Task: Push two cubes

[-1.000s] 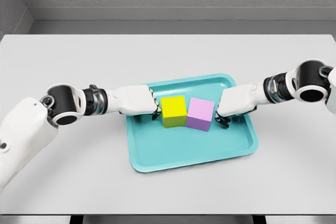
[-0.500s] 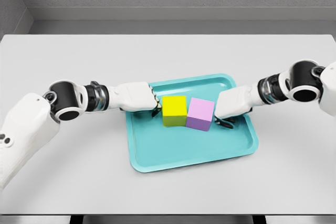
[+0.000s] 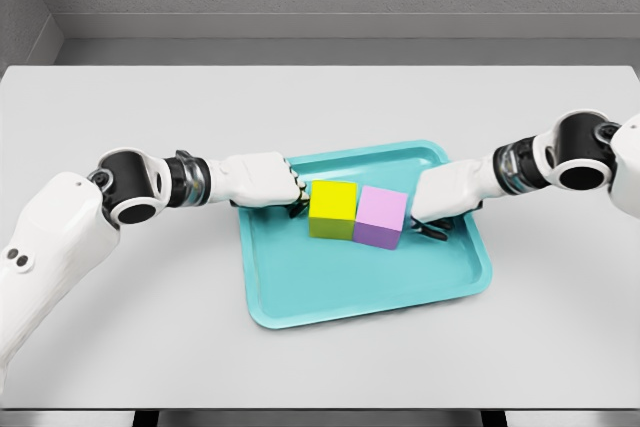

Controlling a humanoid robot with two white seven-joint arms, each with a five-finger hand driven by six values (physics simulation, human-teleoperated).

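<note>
Fingers of both hands are curled into fists, holding nothing. Left hand (image 3: 262, 182) bears on the 9 o'clock face of the yellow cube (image 3: 332, 209); right hand (image 3: 447, 197) sits at the 3 o'clock face of the purple cube (image 3: 381, 217). Both cubes touch, side by side, on the teal tray (image 3: 350, 287) at tabletop (image 3: 320, 97) centre. Each hand is nearest its own cube; the pushing line runs 9-to-3.

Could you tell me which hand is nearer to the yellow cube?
Left. The left hand presses against the yellow cube's left side; the right hand sits beyond the purple cube, on its right side.
</note>
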